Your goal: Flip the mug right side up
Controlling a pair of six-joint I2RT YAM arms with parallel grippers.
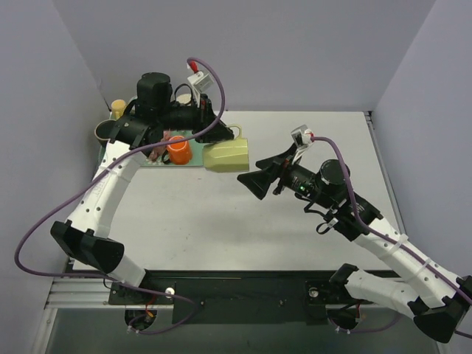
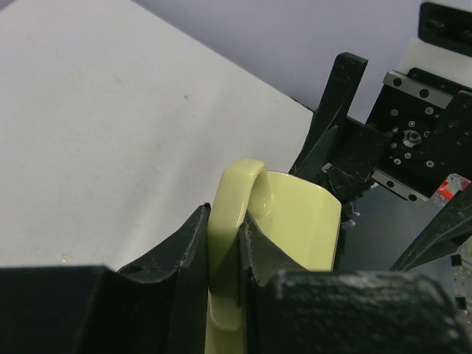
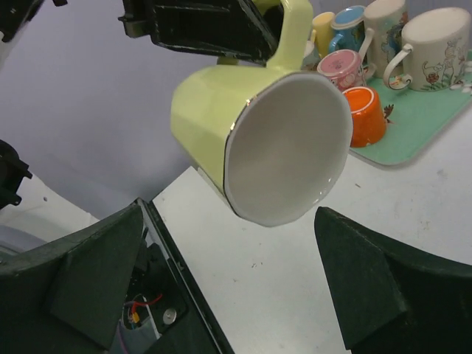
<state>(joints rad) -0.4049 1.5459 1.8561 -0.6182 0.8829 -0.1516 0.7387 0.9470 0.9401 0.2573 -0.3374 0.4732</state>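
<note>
Top view, left to right.

- Tray [image 1: 193,165] of spare cups, 10 o'clock of table centre. Not involved.
- Left gripper [image 2: 225,251]: claw pinching the handle of the yellow mug [image 1: 225,156].
- Mug is off the table, lying on its side just beside the tray. Its mouth faces about 4 o'clock.
- Right gripper [image 1: 254,179]: claw spread wide, just apart from the mug at its 4 o'clock, lined up on the mouth.

Judgement: a handover or re-grip is being set up. Slide one right finger inside the rim and one outside, then close fully before the left claw lets go. Roll the mouth up to 12, away from the tray.
</note>
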